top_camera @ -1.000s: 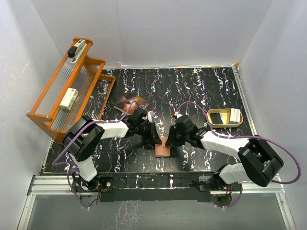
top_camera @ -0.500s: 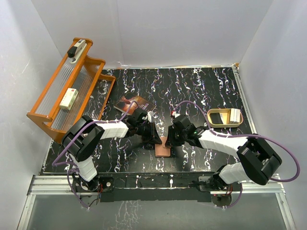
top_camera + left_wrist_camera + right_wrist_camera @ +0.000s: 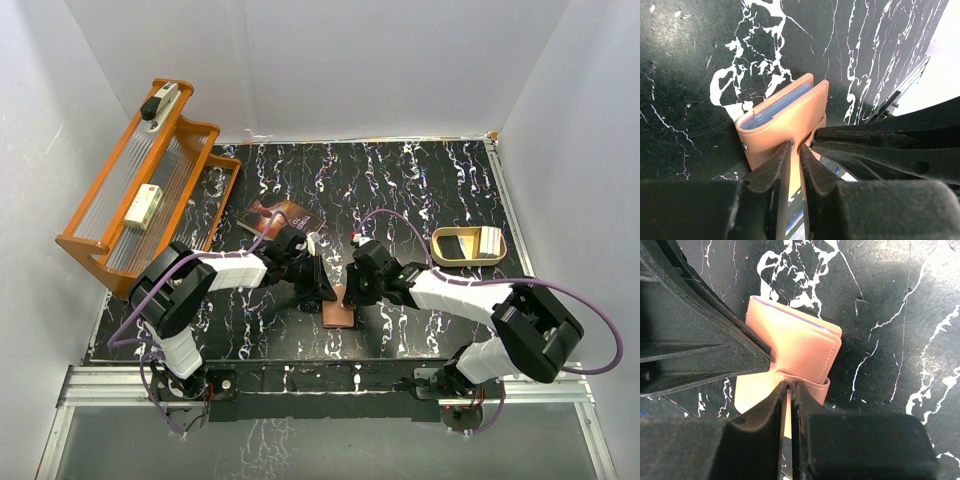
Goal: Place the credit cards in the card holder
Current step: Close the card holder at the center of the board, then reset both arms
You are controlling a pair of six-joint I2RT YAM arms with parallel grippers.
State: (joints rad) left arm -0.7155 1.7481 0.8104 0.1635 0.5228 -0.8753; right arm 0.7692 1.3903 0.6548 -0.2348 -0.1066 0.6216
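Cards [image 3: 782, 102] showed as a blue edge inside the wallet [image 3: 340, 312], lying on the table [image 3: 420, 190] near its front. Left gripper [image 3: 794, 147] pressed down on the wallet; right gripper [image 3: 789, 385] nipped the snap tab [image 3: 807, 383]. Seemingly only fastening remained.

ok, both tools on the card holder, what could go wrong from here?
1. The left tool presses on and the right tool pinches the same card holder, nearly touching: opposed moves could wrench it free or make them collide.
2. The right tool holds only the thin snap tab; it may slip.
3. The cards show blue edges at the open side; tilting could spill them.
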